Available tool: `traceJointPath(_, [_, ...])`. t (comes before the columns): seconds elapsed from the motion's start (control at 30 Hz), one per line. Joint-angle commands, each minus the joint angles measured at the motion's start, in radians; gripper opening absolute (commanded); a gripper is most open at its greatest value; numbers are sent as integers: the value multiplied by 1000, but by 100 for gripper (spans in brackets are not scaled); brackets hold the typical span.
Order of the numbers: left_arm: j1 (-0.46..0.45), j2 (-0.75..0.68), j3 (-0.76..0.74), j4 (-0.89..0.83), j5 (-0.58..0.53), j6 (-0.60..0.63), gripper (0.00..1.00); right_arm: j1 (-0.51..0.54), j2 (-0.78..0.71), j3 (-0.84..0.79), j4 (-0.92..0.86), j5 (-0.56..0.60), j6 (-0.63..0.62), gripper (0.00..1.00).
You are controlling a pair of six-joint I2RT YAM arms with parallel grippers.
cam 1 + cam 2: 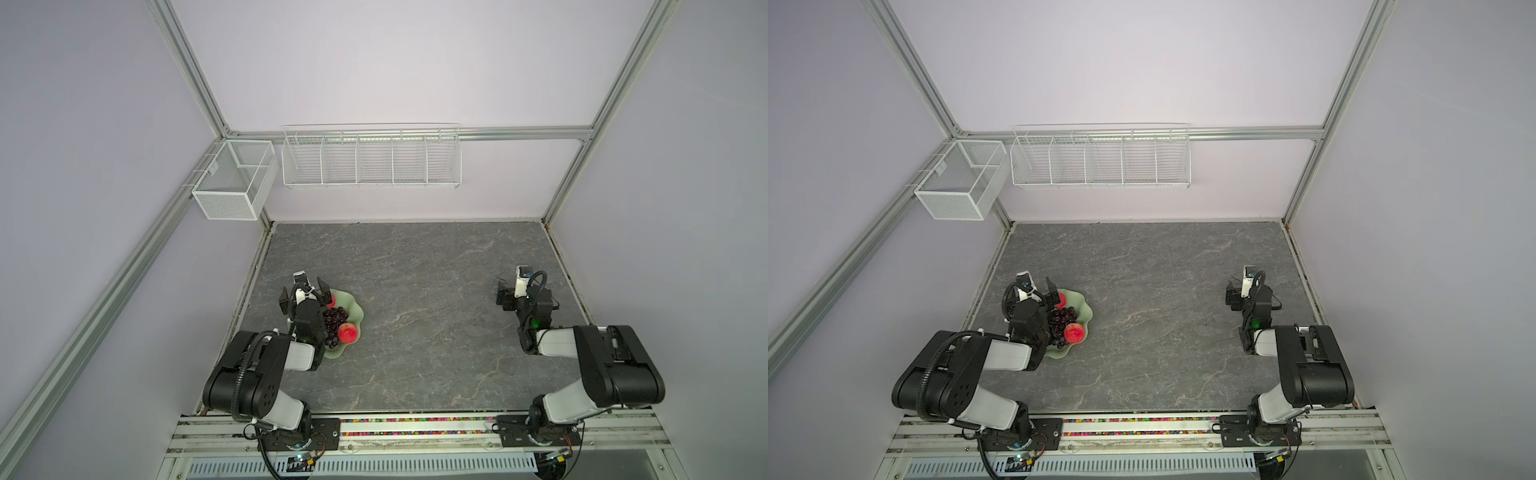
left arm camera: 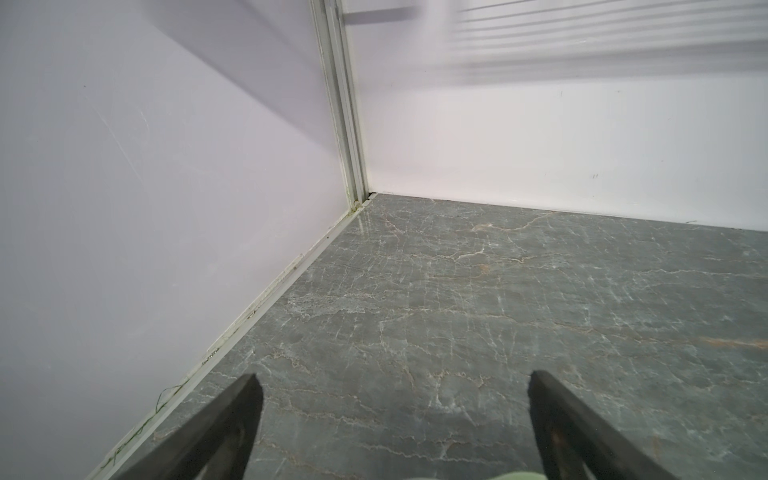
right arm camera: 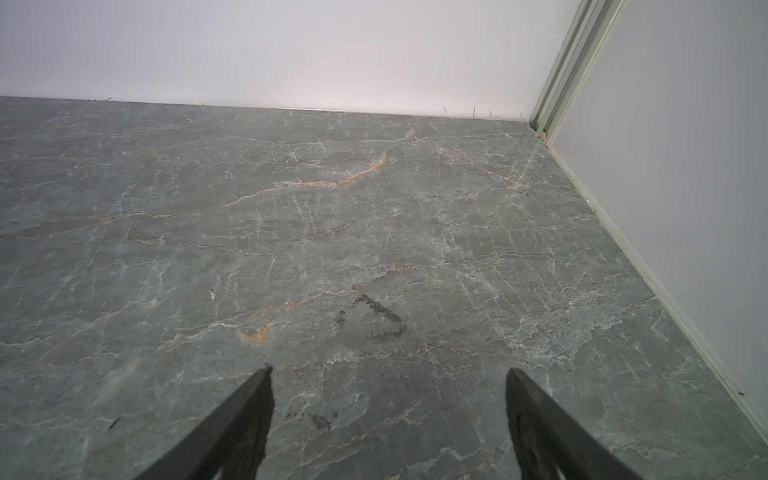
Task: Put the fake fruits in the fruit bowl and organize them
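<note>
Left gripper (image 1: 303,296) hovers spread and empty over the fruit bowl (image 1: 354,306); right gripper (image 3: 388,378), slightly less open, sits well apart. We see grapes (image 1: 334,320) and two apples (image 1: 348,332) nested inside, so we judge nothing needs gripping; avocados we cannot see.

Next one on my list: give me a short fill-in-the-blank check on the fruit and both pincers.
The pale green scalloped dish holds a bunch of dark purple ____.
Beside that bunch lies a small round ____ apple.
The black left pincer, near the dish, is ____, not shut.
The right pincer holds ____.
Missing: grapes; red; open; nothing.
</note>
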Motion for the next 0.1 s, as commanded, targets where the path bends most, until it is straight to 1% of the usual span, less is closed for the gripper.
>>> traceJointPath(0.0, [7,26,-29,106,-14,11,99,4,-5,-1,-2,8,-18,88])
traceJointPath(0.07, [6,21,-27,94,-13,7,99,10,-9,-9,8,14,-23,88])
